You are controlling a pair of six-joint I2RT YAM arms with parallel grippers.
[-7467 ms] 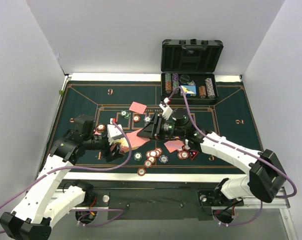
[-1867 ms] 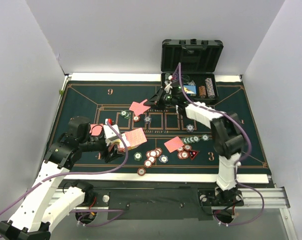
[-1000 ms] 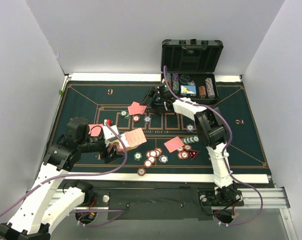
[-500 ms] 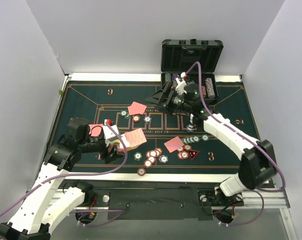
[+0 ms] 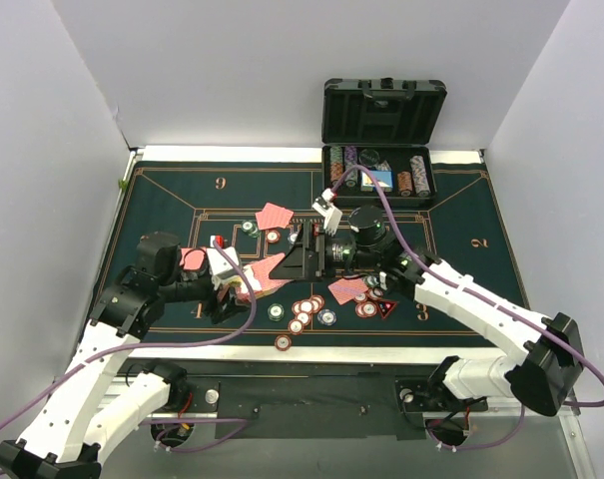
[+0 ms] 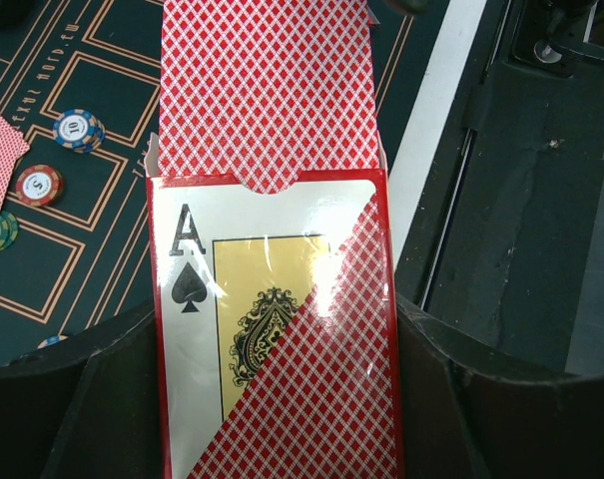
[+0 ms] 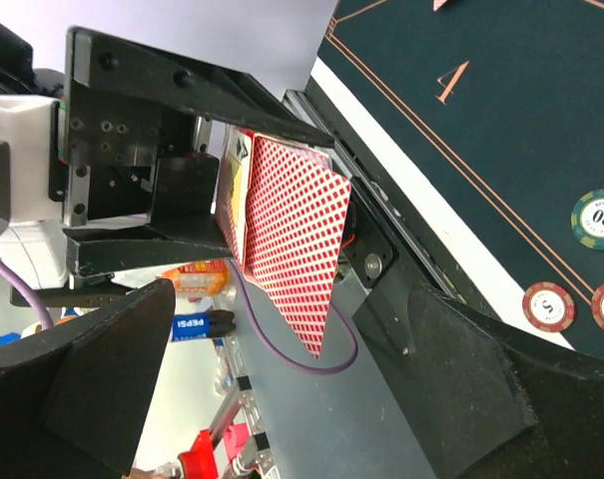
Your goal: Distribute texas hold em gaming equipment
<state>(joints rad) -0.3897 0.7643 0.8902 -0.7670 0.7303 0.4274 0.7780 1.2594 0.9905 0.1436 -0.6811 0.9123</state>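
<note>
My left gripper (image 5: 228, 289) is shut on a red playing-card box (image 6: 272, 339) with an ace of spades on its face. Pink-red-backed cards (image 6: 267, 90) stick out of the box's open end. My right gripper (image 5: 298, 261) is open just right of those cards and faces them. In the right wrist view the protruding card (image 7: 294, 239) hangs between its spread fingers (image 7: 92, 389), touching neither. Loose cards (image 5: 275, 215) lie face down on the green mat (image 5: 172, 200), another pair (image 5: 347, 290) sits near the right arm. Striped chips (image 5: 303, 311) cluster near the front.
The open black case (image 5: 379, 140) at the back holds rows of chips. More chips (image 5: 379, 281) and a red triangle marker (image 5: 386, 309) lie under the right arm. Single chips (image 5: 248, 228) dot the mat's middle. The table's white front edge (image 5: 401, 354) runs below.
My right arm swung back from the far middle of the mat toward the left gripper's deck, and its jaws opened wider. The left arm and its box stayed still.
</note>
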